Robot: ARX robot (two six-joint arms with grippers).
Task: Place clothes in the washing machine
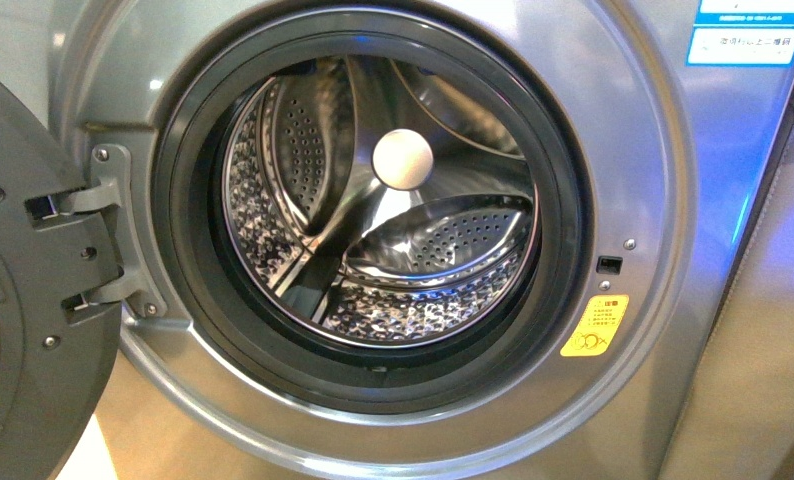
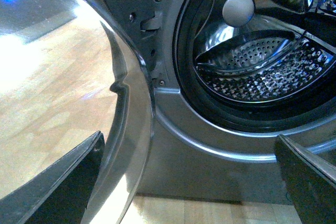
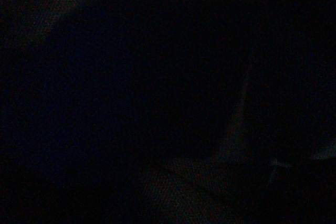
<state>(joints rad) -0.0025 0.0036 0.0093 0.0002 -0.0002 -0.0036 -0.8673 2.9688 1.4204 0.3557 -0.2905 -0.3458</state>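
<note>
The silver-grey washing machine fills the front view, its dark grey door swung open to the left. Its rubber-rimmed porthole shows the shiny perforated steel drum, with nothing lying in it. No arm appears in the front view. In the left wrist view my left gripper is open, its dark fingers wide apart, low in front of the machine's panel below the porthole, with nothing between them. The right wrist view is dark. The clothes are out of view.
The open door's curved glass stands close beside the left gripper. A yellow warning sticker sits right of the porthole. Light wooden floor runs under the machine. A beige surface stands right of the washer.
</note>
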